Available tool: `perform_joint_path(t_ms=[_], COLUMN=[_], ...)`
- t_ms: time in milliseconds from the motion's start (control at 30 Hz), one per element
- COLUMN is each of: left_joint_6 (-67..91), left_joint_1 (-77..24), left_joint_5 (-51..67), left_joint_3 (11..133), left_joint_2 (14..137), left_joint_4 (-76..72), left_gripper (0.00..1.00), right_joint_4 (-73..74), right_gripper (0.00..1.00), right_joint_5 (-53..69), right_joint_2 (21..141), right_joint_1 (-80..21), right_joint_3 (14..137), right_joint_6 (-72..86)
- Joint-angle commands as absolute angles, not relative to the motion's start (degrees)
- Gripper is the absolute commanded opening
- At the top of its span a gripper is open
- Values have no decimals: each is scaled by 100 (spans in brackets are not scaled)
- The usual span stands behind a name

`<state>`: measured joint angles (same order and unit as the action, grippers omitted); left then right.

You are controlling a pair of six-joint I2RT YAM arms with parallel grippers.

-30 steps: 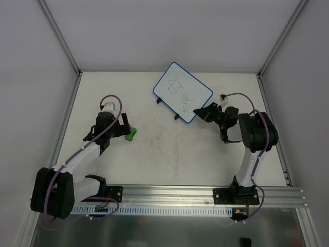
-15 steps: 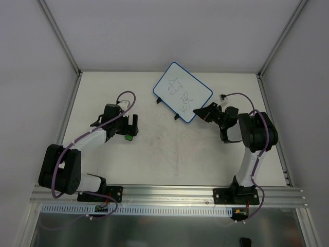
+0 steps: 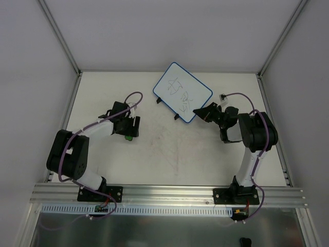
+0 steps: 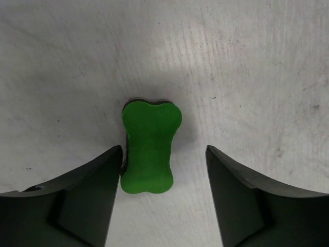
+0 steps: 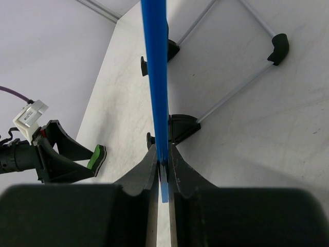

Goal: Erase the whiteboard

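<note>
Clamped in the right gripper (image 5: 163, 154): the thin blue rim of the whiteboard (image 5: 154, 62), jaws pressed together on that edge. Seen edge-on from the wrist, so no writing face visible there; finger bases blurred and cut off at the bottom. Below the rim, black feet (image 5: 180, 128) resting on the table (image 3: 169, 154). From above, gripped at the near right corner, at the far middle of the table; scribbles (image 3: 181, 91) too small to read.

Spread wide around the green eraser (image 4: 149, 154): the left gripper (image 4: 163, 153). Left finger right at the eraser's side, contact impossible to tell; right finger apart from it. From above, mostly hidden under the gripper.
</note>
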<state>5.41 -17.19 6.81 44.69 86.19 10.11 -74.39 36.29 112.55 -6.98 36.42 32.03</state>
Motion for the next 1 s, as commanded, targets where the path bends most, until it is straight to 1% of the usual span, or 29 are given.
perform_joint_path(t_ms=[0,100,167,200,267,433,467,533,567,600,700,767,833,967], left_joint_6=[483,518,553,571,633,703,712,747,773,817,1001,1098,1125,1177], left_joint_1=[-1731,-1731,-1731,-1731,-1731,-1731,-1731,-1731,-1731,-1731,-1731,-1731,-1731,-1731], left_joint_5=[694,651,554,310,62,-193,-202,-255,-264,-298,-220,-106,200,667], left_joint_3=[4860,5036,5019,5027,5045,5106,5098,5071,5080,5080,5133,5246,5343,5405], left_joint_2=[8990,9193,9159,9141,9158,9220,9202,9176,9167,9141,9001,8886,8649,8254], left_joint_4=[1343,1503,1503,1503,1512,1582,1582,1591,1582,1591,1573,1565,1407,643], left_gripper=[62,52,51,51,44,38,35,33,29,19,7,6,0,0], right_joint_4=[-8780,-8780,-8780,-8780,-8780,-8780,-8780,-8780,-8780,-8780,-8780,-8780,-8780,-8780], right_gripper=[8,8,7,7,7,7,7,7,6,6,6,6,6,6], right_joint_5=[3568,3595,3595,3603,3604,3612,3612,3621,3621,3621,3630,3630,3630,3665], right_joint_2=[11294,11294,11294,11294,11303,11294,11294,11294,11294,11303,11329,11320,11312,11294], right_joint_1=[-686,-686,-694,-686,-686,-686,-686,-686,-686,-686,-677,-677,-677,-685], right_joint_3=[3814,3841,3832,3832,3841,3841,3841,3850,3841,3850,3858,3850,3841,3841], right_joint_6=[3182,3190,3190,3199,3208,3217,3217,3226,3226,3226,3234,3226,3234,3234])
